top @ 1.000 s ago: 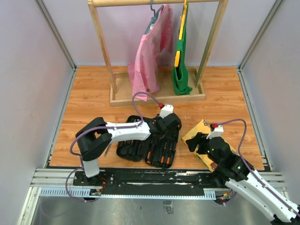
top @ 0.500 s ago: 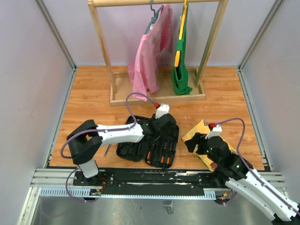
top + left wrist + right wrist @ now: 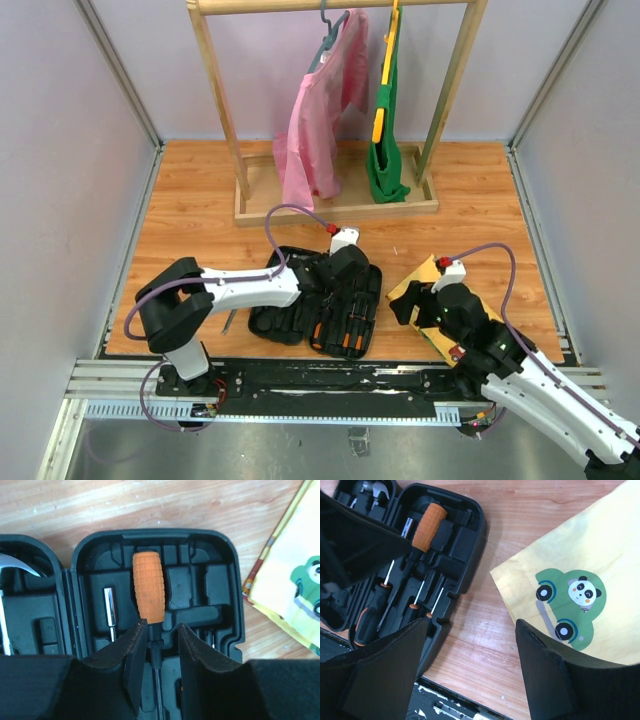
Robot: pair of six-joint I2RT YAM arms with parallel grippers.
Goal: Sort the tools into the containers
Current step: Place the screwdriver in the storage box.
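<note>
The black tool case (image 3: pixel 318 305) lies open on the wooden floor, its two halves side by side. My left gripper (image 3: pixel 345 275) hovers over the right half (image 3: pixel 220 555). An orange-handled screwdriver (image 3: pixel 148 592) lies in a moulded slot there. Its dark neck runs between the open left gripper's (image 3: pixel 161 626) jaws, close to the left finger and clear of the right one. A hammer head (image 3: pixel 15 565) shows in the other half. Several smaller screwdrivers (image 3: pixel 375 600) sit in slots. My right gripper (image 3: pixel 472 622) stands wide open at the edge of the yellow picture board, holding nothing.
A yellow picture board (image 3: pixel 580 545) with a green panda car lies right of the case. A wooden rack (image 3: pixel 330 205) with pink and green garments stands at the back. A metal rail (image 3: pixel 330 385) runs along the near edge. Grey walls close both sides.
My left gripper has shifted a little, and its jaws have narrowed around the screwdriver's neck. The right gripper has opened slightly.
</note>
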